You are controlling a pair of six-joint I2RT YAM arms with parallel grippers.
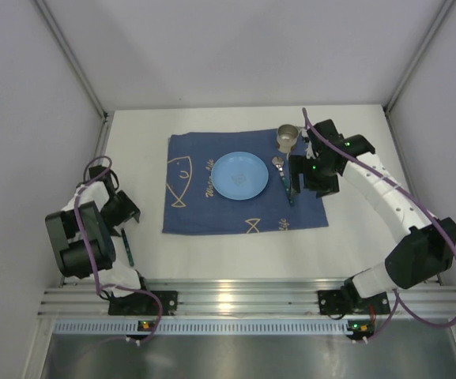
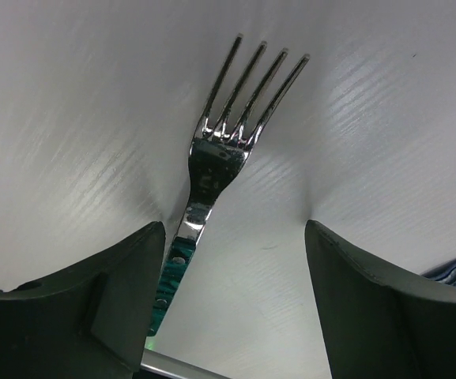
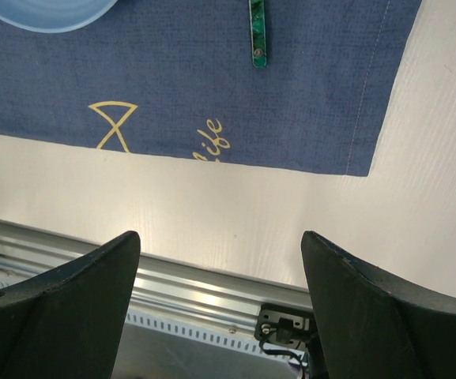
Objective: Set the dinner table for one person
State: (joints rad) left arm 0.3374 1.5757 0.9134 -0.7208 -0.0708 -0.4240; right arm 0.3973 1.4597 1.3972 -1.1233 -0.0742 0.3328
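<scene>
The dinner table (image 1: 235, 253), a plain white tabletop, fills the floor of the enclosure in the top view, and everything else is set on it. A dark blue cloth mat (image 1: 196, 205) with pale fish drawings is laid at its middle. A light blue plate (image 1: 240, 174) is placed at the centre of the mat. A spoon (image 1: 278, 163) is laid just beside the plate at 3 o'clock, with its bowl turned toward 12 o'clock. A small metal cup (image 1: 288, 136) is stood upright at 1 o'clock from the plate, near the mat's far corner. Off the mat, at 8 o'clock from the plate, a fork (image 2: 220, 150) with a green handle is laid flat on the bare tabletop. The left gripper (image 2: 235, 237) is held low over it, released, with the jaws spread wide. The fork's handle runs just beside one finger (image 2: 93, 308); whether they touch cannot be told. The right gripper (image 3: 220, 245) is held over the mat at 3 o'clock from the plate, also released, with nothing between its wide-spread jaws. In its wrist view, the tip of a green handle (image 3: 258, 35) is seen on the mat.
</scene>
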